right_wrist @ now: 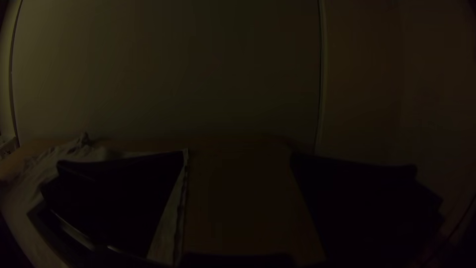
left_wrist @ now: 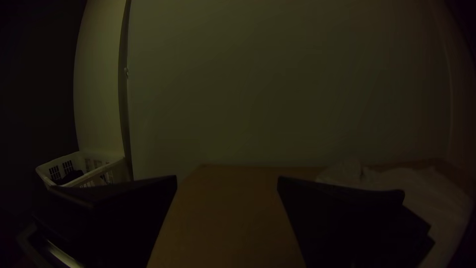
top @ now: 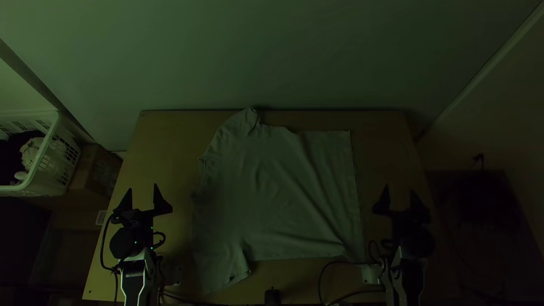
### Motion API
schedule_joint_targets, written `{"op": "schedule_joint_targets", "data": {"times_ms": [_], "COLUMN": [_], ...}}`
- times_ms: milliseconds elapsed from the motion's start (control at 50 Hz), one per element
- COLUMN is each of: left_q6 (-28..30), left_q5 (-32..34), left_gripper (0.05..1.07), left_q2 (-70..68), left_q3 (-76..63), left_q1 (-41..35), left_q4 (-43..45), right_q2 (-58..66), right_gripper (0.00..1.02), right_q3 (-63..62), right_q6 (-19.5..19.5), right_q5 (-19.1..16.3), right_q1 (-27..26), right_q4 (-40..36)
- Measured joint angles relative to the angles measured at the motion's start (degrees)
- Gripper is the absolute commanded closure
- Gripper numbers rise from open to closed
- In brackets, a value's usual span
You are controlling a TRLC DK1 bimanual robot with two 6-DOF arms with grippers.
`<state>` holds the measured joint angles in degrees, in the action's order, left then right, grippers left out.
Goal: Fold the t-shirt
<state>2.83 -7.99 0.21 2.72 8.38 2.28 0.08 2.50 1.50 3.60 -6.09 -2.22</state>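
Note:
The pale t-shirt (top: 272, 192) lies spread on the table with light wrinkles, its hem toward the right, one sleeve near the back edge and the other near the front edge. Left of it, my left gripper (top: 143, 195) stands open, not touching the cloth; in the left wrist view the same left gripper (left_wrist: 227, 186) has a wide gap, with the shirt (left_wrist: 421, 191) beyond one finger. To the shirt's right, my right gripper (top: 400, 198) is open and apart from the hem. The right wrist view shows the right gripper (right_wrist: 237, 161) with nothing between its fingers and the shirt (right_wrist: 171, 228) beside it.
The wooden table (top: 164, 147) has bare strips at both sides of the shirt. A white basket (top: 56, 150) holding cloth stands off the left side, next to a cardboard box (top: 96, 170). Cables run along the front edge, near a small black object (top: 272, 296).

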Motion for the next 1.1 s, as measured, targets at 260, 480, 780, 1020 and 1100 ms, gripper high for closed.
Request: {"op": "schedule_joint_targets", "data": {"times_ms": [260,480,780,1020,1100], "left_q6": [0.0,0.0,0.0,0.0,0.0], "left_q5": [0.0,0.0,0.0,0.0,0.0], "left_gripper": [0.10,0.10,0.10,0.10,0.10], "left_q2": [0.0,0.0,0.0,0.0,0.0], "left_q3": [0.0,0.0,0.0,0.0,0.0], "left_q1": [0.0,0.0,0.0,0.0,0.0], "left_q4": [0.0,0.0,0.0,0.0,0.0], "right_q2": [0.0,0.0,0.0,0.0,0.0], "right_gripper": [0.04,0.04,0.04,0.04,0.04], "right_q3": [0.0,0.0,0.0,0.0,0.0], "right_q6": [0.0,0.0,0.0,0.0,0.0], "right_q5": [0.0,0.0,0.0,0.0,0.0], "right_q1": [0.0,0.0,0.0,0.0,0.0], "right_q4": [0.0,0.0,0.0,0.0,0.0]}}
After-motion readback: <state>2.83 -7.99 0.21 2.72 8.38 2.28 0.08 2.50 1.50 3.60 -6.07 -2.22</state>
